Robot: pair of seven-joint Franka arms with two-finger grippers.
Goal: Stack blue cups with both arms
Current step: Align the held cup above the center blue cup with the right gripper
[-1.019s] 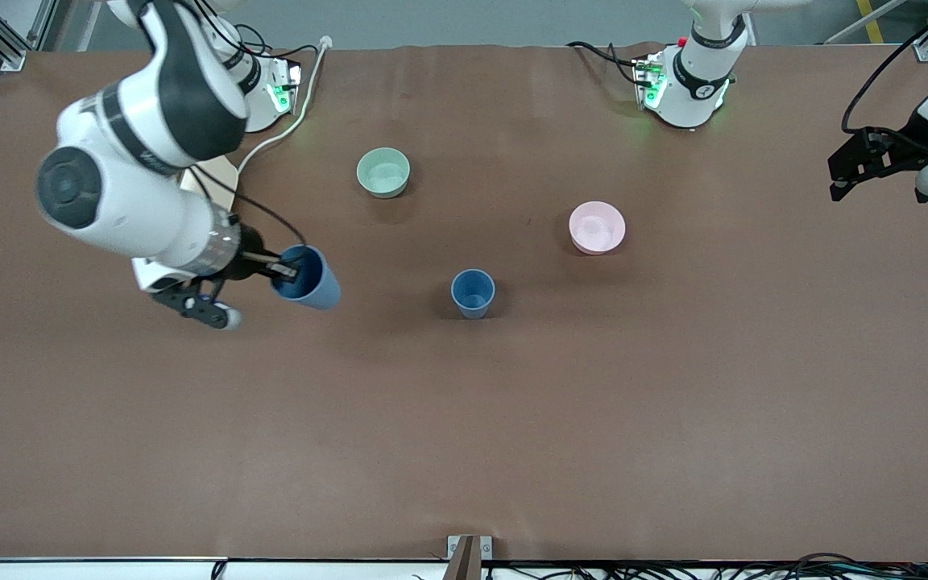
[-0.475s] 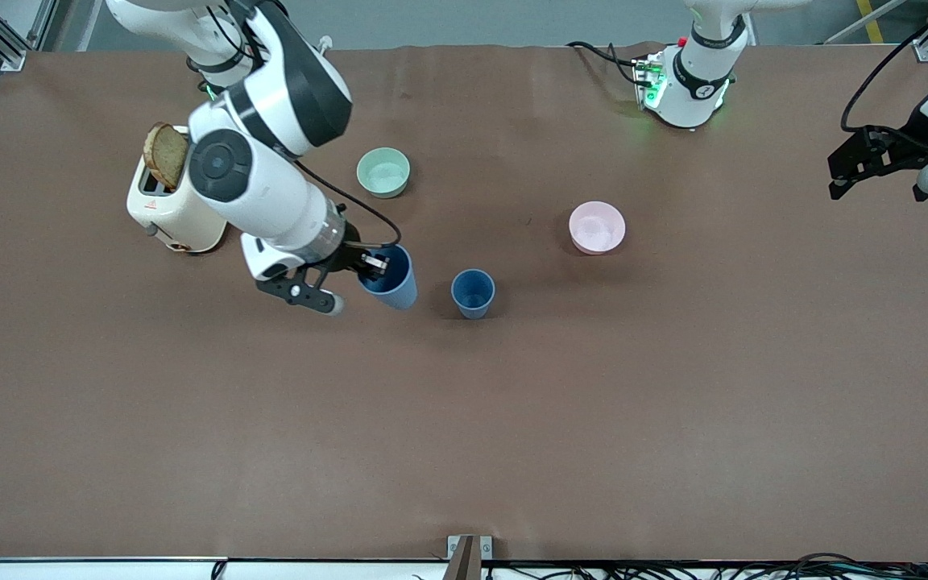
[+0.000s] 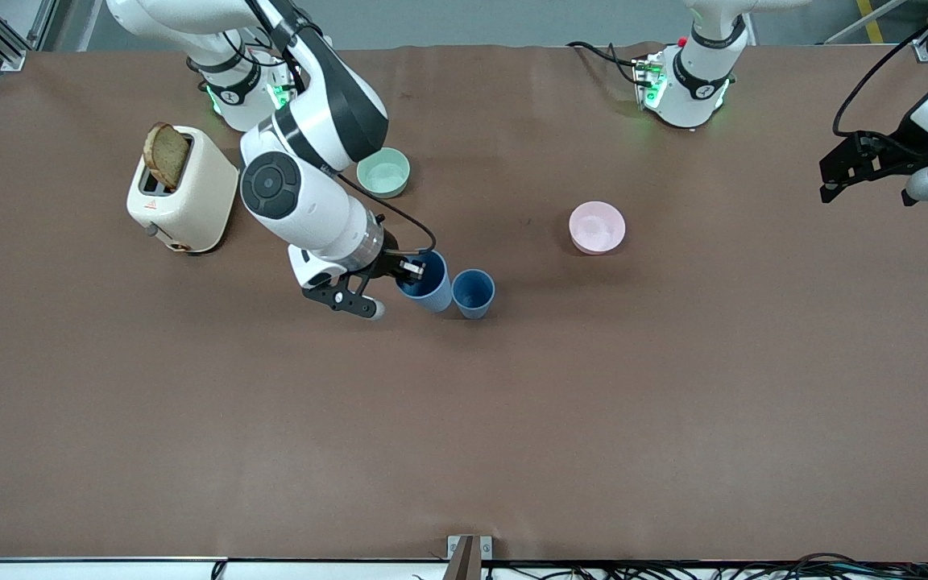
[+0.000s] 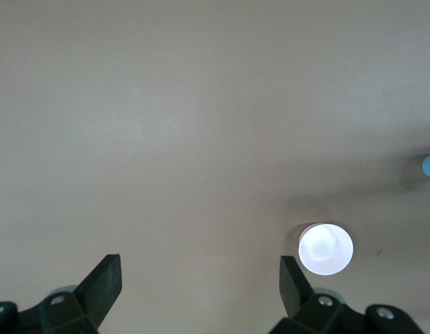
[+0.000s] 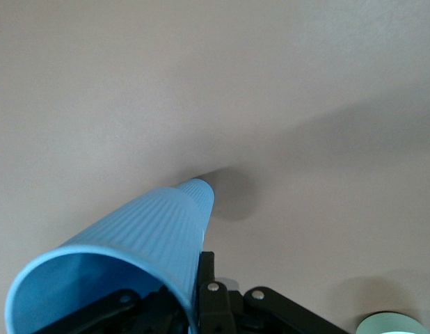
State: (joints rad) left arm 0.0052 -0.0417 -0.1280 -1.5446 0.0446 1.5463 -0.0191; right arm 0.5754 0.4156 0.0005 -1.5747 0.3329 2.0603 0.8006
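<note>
My right gripper is shut on the rim of a blue cup and holds it tilted well above the table, beside the second blue cup, which stands upright on the table. In the right wrist view the held cup fills the lower part, one finger inside and one outside its wall. My left gripper is open and empty, waiting up in the air at the left arm's end of the table. In the left wrist view its fingers stand wide apart over bare table.
A pink bowl sits toward the left arm's end, also in the left wrist view. A mint-green bowl sits near the right arm's base. A cream toaster with a slice of bread stands at the right arm's end.
My right arm has swung from near the toaster toward the table's middle, carrying the held blue cup to just beside the standing cup. The left arm has hardly moved.
</note>
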